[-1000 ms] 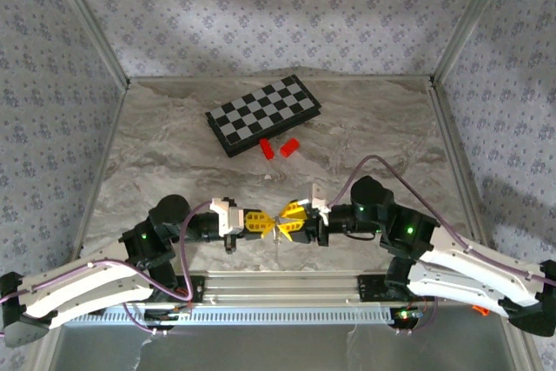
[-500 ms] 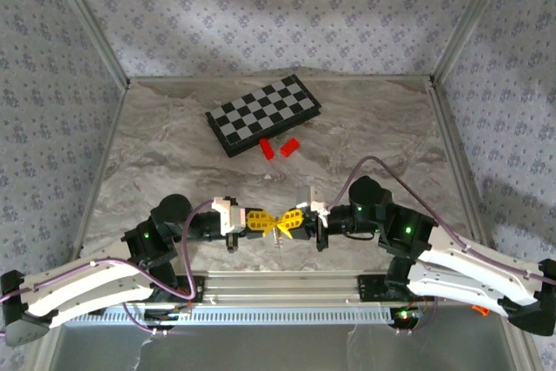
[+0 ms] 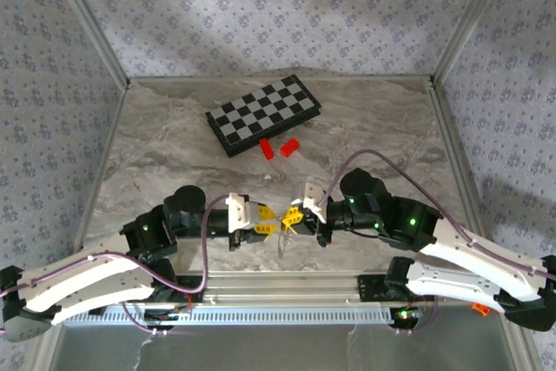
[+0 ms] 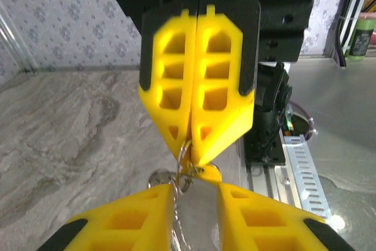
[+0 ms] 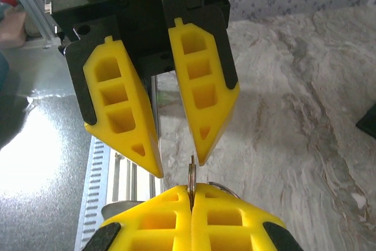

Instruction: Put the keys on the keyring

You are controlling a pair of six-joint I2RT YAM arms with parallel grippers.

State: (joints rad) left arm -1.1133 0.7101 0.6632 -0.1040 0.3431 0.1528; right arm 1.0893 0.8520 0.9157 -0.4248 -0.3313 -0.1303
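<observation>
My right gripper (image 5: 191, 191) is shut on the thin edge of the keyring (image 5: 191, 171), which sticks up out of its closed fingertips. In the left wrist view the right gripper (image 4: 191, 156) pinches the wire loop of the keyring (image 4: 183, 152), and the small yellow-orange key (image 4: 210, 172) sits just under its tips. My left gripper (image 4: 195, 195) is open, its fingers on either side of the ring and touching nothing. From above, the left gripper (image 3: 268, 220) and the right gripper (image 3: 292, 215) meet tip to tip, with the keyring (image 3: 282, 241) hanging below them.
A folded chessboard (image 3: 265, 114) lies at the back of the marble table, with two red blocks (image 3: 268, 149) (image 3: 290, 146) at its near edge. A metal rail (image 3: 287, 284) runs along the table's front, right under the grippers.
The left gripper's fingers have parted; earlier they looked shut against the right gripper's tips. Both arms' elbows have swung inward and the meeting point sits slightly further back.
</observation>
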